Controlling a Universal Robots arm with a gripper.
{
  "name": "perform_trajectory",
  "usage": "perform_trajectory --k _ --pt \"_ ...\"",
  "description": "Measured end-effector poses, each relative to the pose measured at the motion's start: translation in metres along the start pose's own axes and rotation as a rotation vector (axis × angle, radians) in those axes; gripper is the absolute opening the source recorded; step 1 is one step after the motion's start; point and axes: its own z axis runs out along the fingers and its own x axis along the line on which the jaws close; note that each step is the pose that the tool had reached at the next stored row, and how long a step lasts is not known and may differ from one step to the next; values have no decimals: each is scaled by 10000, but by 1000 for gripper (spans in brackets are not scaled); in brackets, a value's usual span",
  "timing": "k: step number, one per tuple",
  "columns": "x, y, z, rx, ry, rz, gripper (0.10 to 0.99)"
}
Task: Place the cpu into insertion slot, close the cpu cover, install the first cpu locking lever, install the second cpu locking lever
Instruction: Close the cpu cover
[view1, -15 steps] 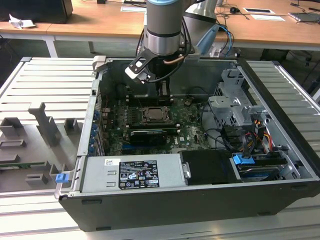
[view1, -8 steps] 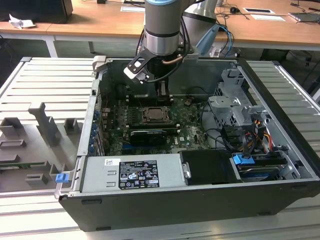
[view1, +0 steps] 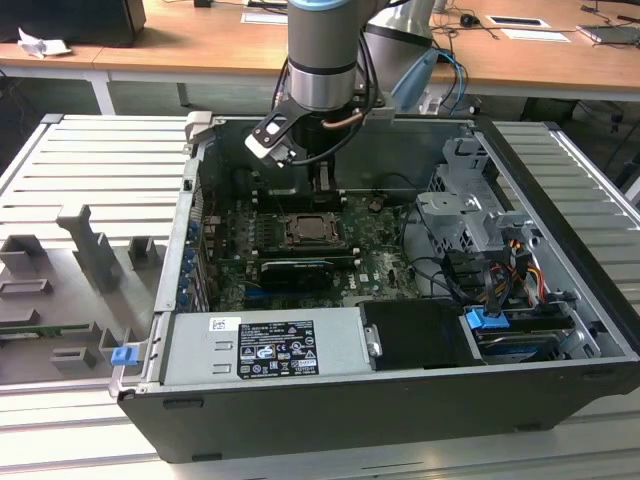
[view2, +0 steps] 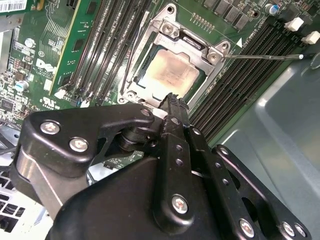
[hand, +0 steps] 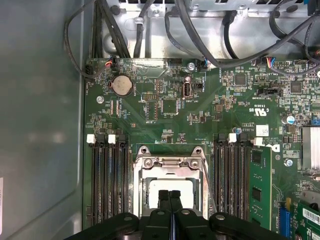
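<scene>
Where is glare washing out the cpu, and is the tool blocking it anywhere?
First wrist view: the cpu face is blown out near white inside the cpu cover, the tool overlapping its edge. Second wrist view: softer tan sheen, the tool covering one side of the cover. Exterior view: no glare, the insertion slot lies in the shade of the case.

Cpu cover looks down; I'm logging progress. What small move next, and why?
Probably slide the shut gripper toward the thin lever: the cpu already lies under the lowered cpu cover, and that lever angles away from the cover, seemingly unlatched.
</scene>
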Motion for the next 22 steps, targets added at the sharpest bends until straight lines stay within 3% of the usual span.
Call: perform_trajectory --k 7,10,22 --pt "0 -55 12 1 -3 -2 106" --pt "-5 -140 22 -12 -12 -3 106" --pt "-32 -205 29 -44 -38 -89 106"
